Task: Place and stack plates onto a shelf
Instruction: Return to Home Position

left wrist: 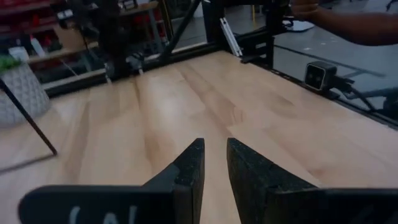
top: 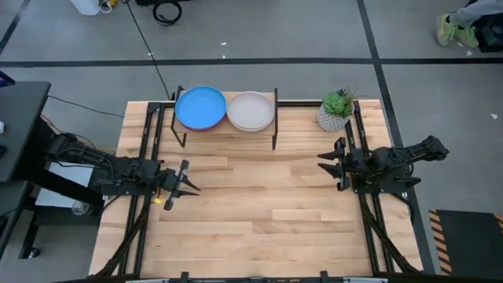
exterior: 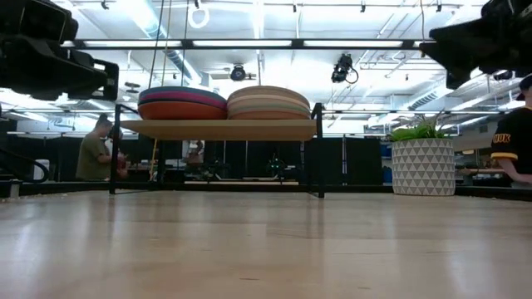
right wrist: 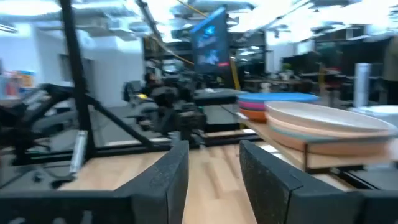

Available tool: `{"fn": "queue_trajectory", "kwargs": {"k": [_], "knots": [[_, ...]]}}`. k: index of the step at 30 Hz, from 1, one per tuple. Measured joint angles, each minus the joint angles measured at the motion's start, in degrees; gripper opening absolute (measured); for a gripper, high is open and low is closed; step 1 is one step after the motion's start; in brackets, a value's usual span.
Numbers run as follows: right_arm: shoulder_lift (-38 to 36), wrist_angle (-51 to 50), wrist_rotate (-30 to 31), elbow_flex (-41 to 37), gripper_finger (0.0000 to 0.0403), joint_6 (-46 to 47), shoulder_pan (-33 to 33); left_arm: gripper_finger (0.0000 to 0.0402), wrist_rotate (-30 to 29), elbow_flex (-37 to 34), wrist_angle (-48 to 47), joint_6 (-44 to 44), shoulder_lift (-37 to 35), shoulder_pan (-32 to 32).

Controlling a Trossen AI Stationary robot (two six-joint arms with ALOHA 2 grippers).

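The shelf (top: pixel 228 130) stands at the table's far edge on thin black legs, and its wood top (exterior: pixel 220 129) carries two stacks of plates. The left stack (top: pixel 200 108) is topped by a bright blue plate, with magenta, orange and teal rims (exterior: pixel 183 103) below. The right stack (top: pixel 251 111) is topped by a pale grey plate over tan and peach ones (exterior: pixel 268 101). My left gripper (top: pixel 187 181) hovers mostly shut over the table's left-middle, pointing right. My right gripper (top: pixel 328 162) hovers open at the right-middle, pointing left; the stacks (right wrist: pixel 311 118) show beside it.
A potted plant in a white patterned pot (top: pixel 336 112) stands at the far right corner, right of the shelf. Bare wood tabletop (top: pixel 259 204) lies between and in front of the grippers. People (exterior: pixel 93 149) are in the room behind, and a person's arm (left wrist: pixel 354 25) shows beyond the table's edge.
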Motion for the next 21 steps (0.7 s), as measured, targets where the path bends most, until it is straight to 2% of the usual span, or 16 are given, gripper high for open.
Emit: {"fn": "queue_trajectory", "kwargs": {"k": [7,11,15,17,21], "knots": [[-0.1,-5.2,9.4,0.0,0.0144,4.3,0.0,0.0075,-0.2,0.0,-4.1,-4.4,0.0,0.0],[-0.1,-5.3,10.7,0.0,0.0144,5.1,0.0,0.0075,-2.8,0.0,-8.3,-5.5,0.0,0.0],[-0.1,-5.3,10.6,0.0,0.0144,5.1,0.0,0.0075,-2.6,0.0,-14.5,-5.0,0.1,-0.3],[-0.1,-5.2,10.5,0.0,0.0145,5.1,0.0,0.0075,-2.0,0.0,-14.1,-5.1,0.5,-0.9],[-0.1,-4.8,10.4,0.0,0.0145,5.1,0.0,0.0075,-2.9,0.0,-6.2,-2.7,0.8,-1.7]]}}
